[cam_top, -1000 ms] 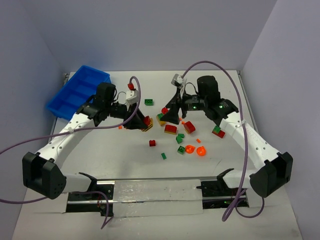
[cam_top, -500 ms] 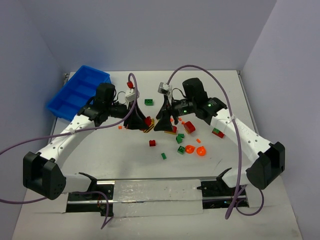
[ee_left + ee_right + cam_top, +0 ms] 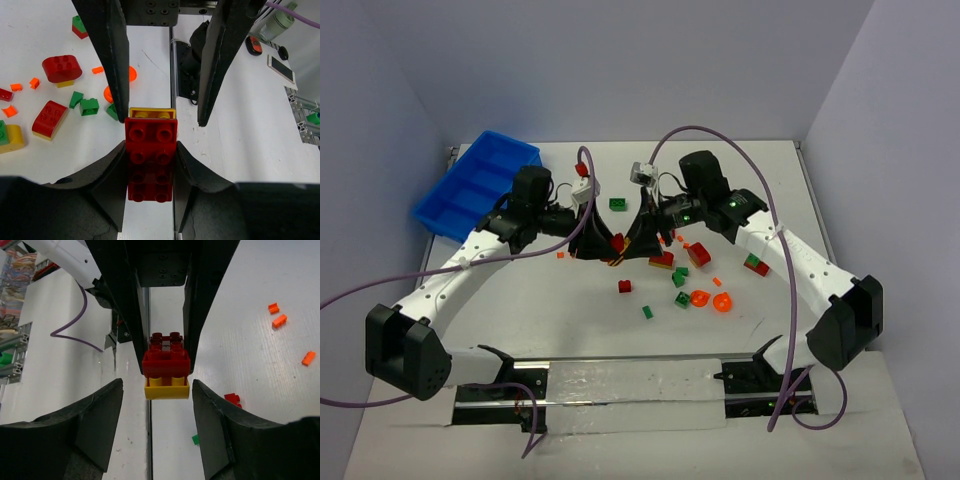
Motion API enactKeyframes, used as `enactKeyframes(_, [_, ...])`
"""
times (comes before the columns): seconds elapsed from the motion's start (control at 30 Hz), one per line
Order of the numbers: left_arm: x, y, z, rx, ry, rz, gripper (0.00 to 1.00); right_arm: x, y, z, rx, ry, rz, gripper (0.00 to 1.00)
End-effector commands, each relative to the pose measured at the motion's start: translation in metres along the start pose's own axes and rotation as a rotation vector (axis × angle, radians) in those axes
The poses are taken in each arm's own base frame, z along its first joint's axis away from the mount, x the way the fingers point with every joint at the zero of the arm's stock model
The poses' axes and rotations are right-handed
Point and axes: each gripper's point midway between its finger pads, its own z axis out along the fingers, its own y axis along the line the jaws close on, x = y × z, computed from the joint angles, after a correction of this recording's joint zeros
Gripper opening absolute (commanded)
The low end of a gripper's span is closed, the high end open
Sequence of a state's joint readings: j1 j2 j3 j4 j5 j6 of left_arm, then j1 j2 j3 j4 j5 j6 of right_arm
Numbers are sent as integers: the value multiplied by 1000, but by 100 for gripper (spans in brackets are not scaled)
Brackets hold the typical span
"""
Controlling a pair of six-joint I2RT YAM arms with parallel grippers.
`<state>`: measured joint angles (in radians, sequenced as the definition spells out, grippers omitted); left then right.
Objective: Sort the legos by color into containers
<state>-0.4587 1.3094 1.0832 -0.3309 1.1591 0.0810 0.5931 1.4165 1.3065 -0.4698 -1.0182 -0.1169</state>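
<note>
The step in hand appears to be the separation of two legos that are stuck together, so that each colour can go to its own place. The left end effector [image 3: 150,170] is partly closed and grips a red brick [image 3: 150,155] between its two fingers, above the middle of the table [image 3: 570,320]. A yellow piece [image 3: 152,113] is attached to the far end of this red brick. The right end effector [image 3: 156,385] faces it from the opposite side. Its jaws are open and stand on both sides of the yellow end. In the right wrist view there is a gap on each side, so it holds nothing. In the left wrist view one finger is very close to the yellow piece, and I cannot tell if it touches.

The other legos [image 3: 695,275], red, green and orange, lie scattered on the table, mostly on the right half. The blue bin [image 3: 490,165] is at the far left corner, well apart from the right arm, and its compartments look empty from above.

I think the next move calls for the right jaws to close only on the yellow piece, not on the red one. Then the two arms must pull or twist apart while the left grip remains firm.
</note>
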Motion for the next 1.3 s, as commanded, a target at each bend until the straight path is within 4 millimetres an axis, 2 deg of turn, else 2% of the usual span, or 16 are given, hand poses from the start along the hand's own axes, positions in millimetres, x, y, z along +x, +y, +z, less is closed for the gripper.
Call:
enactKeyframes(0.0, [-15, -11, 0, 37, -33, 60, 0, -12, 9, 4, -42, -4, -30, 63])
enactKeyframes(0.2, [-18, -15, 0, 51, -39, 55, 0, -9, 5, 5, -25, 17, -46, 58])
enactKeyframes(0.3, [-19, -15, -1, 52, -40, 55, 0, -7, 4, 5, -23, 23, -46, 49])
enactKeyframes(0.33, [-18, -16, -1, 52, -37, 52, 0, -6, 4, 5, -23, 26, -49, 38])
enactKeyframes(0.37, [-18, -16, -1, 50, -38, 53, 1, -6, 4, 5, -23, 27, -49, 38])
enactKeyframes(0.4, [-17, -16, -1, 48, -35, 48, 7, -7, 3, 5, -21, 27, -54, 25])
enactKeyframes(0.43, [-15, -15, -2, 41, -28, 38, 25, -6, 4, 4, -24, 35, -50, 7])
enactKeyframes(0.47, [-14, -16, -2, 39, -25, 37, 35, -5, 3, 5, -18, 38, -47, 1])
enactKeyframes(0.53, [-13, -16, -4, 35, -17, 37, 46, -5, 2, 3, -2, 34, -50, 0])
enactKeyframes(0.63, [-15, -19, -8, 32, -13, 44, 56, -2, 2, 2, 9, 33, -54, 0])
enactKeyframes(0.83, [-21, -25, -10, 58, -17, 30, 69, -1, 3, 1, 11, 35, -59, 0])
enactKeyframes(1.0, [-26, -25, -9, 64, -27, 27, 65, 0, 4, 2, 15, 44, -70, 0])
enactKeyframes(1.07, [-26, -23, -7, 58, -28, 28, 54, 0, 5, 2, 18, 47, -74, 0])
enactKeyframes(1.1, [-26, -22, -7, 52, -28, 25, 53, 0, 6, 3, 15, 48, -75, 0])
enactKeyframes(1.17, [-26, -19, -7, 42, -28, 27, 40, 0, 7, 3, 13, 47, -78, 0])
enactKeyframes(1.27, [-25, -18, -7, 38, -26, 30, 10, 2, 7, 4, 14, 57, -79, 0])
